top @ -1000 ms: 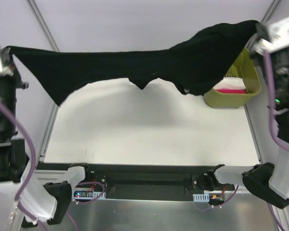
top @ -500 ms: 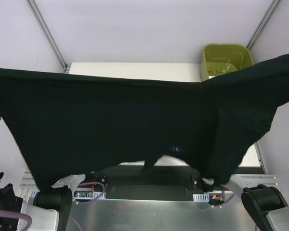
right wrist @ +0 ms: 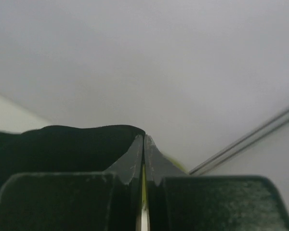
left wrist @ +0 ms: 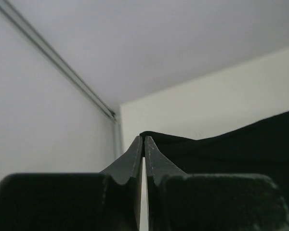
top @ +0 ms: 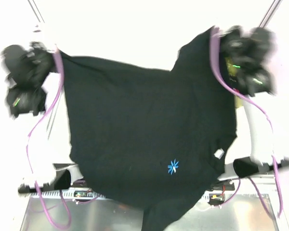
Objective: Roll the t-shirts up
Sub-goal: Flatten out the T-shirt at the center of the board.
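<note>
The plain black t-shirt [top: 144,130] of soft cloth, with a small light-blue starburst print [top: 173,166] and a white neck label [top: 219,154], hangs in the air. It is stretched between our two claws and drapes down below them. We judge it light, limp and not fragile. It will sag wherever it is not held, and a thin pinch may lose it if it is swung hard. With the label near the right edge, we take the held edge for a side of the shirt. Its two corners, well apart, are the places to grip so the cloth spreads flat.

The left claw [left wrist: 143,139] is pressed together on a fold of the black edge at its tips, and the cloth trails off to its right. The right claw [right wrist: 143,137] likewise pinches an edge, with the cloth falling away to its left.

Just below the right claw, a sliver of a yellow-green plastic bin [top: 236,100] shows past the shirt. We cannot see what it holds.
</note>
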`<action>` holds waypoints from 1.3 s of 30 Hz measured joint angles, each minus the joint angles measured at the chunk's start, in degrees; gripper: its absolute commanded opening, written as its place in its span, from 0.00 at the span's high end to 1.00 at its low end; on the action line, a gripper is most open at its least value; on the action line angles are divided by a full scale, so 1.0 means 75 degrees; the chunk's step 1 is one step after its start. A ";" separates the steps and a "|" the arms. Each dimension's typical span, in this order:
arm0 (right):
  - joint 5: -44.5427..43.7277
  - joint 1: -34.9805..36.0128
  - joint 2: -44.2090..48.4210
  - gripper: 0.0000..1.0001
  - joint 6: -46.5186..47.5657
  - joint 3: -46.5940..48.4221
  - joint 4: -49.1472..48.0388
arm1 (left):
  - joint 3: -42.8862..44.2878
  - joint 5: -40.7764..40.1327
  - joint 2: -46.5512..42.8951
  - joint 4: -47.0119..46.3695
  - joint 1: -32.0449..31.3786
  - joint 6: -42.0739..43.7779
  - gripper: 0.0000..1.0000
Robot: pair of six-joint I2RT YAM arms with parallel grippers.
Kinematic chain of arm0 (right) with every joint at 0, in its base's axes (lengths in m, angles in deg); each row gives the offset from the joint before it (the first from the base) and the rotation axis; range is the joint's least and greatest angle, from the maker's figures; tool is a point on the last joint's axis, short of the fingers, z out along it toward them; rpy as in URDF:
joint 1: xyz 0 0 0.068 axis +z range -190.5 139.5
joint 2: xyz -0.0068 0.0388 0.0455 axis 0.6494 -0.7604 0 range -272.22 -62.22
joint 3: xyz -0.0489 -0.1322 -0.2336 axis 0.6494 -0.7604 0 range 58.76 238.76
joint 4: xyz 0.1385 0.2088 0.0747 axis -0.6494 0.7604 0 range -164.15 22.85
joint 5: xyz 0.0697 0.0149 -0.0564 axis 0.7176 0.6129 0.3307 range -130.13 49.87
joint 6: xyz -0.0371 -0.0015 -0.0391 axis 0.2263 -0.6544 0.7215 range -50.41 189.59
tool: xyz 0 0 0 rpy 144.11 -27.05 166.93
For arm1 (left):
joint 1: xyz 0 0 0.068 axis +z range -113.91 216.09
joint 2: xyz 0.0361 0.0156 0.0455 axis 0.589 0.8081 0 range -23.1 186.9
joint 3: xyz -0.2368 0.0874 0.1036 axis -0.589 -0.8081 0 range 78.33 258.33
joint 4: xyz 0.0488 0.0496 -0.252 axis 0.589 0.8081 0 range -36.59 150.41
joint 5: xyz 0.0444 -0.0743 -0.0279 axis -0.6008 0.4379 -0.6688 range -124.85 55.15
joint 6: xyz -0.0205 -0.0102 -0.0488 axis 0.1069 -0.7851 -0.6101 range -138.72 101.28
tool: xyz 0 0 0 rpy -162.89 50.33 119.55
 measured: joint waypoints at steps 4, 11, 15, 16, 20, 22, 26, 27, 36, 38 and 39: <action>0.0096 0.0146 -0.1049 0.99 -0.0017 -0.1513 -0.0146 | -0.1355 0.0495 0.1090 0.0073 -0.0079 0.0006 1.00; 0.0219 0.0262 -0.3465 0.99 -0.0201 -0.1719 -0.0262 | -0.1443 0.0755 0.3934 0.0204 -0.0303 -0.0026 1.00; 0.0178 0.0079 -0.5727 0.99 -0.0271 0.0289 -0.0006 | -0.0650 0.0321 0.5732 0.0189 -0.0350 -0.0149 1.00; 0.0117 0.0032 -0.6321 0.99 -0.0268 0.0938 0.0038 | -0.0428 0.0166 0.6132 0.0175 -0.0350 -0.0189 1.00; -0.0050 -0.0073 -0.7600 0.99 0.0003 0.2107 0.0006 | 0.0405 -0.0405 0.7111 0.0195 -0.0341 -0.0306 1.00; -0.0119 -0.0079 -0.7834 1.00 0.0201 0.2183 -0.0082 | 0.0857 -0.0560 0.7411 0.0181 -0.0291 -0.0423 1.00; -0.0385 0.0017 -0.8029 0.99 0.0391 0.2317 -0.0338 | 0.1492 -0.0618 0.7630 0.0119 -0.0242 -0.0632 1.00; -0.0443 0.0055 -0.8029 0.99 0.0396 0.2317 -0.0382 | 0.1594 -0.0586 0.7630 0.0108 -0.0236 -0.0662 1.00; -0.0679 0.0268 -0.6435 1.00 0.0568 -0.0236 -0.0781 | 0.1396 -0.0163 0.7592 -0.0029 -0.0192 -0.0627 1.00; -0.0705 0.0254 -0.5872 0.99 0.0600 -0.0848 -0.0697 | 0.1169 -0.0146 0.7589 -0.0026 -0.0192 -0.0560 1.00; -0.0711 0.0239 -0.5671 0.99 0.0606 -0.1014 -0.0656 | 0.1026 -0.0143 0.7580 -0.0017 -0.0189 -0.0507 1.00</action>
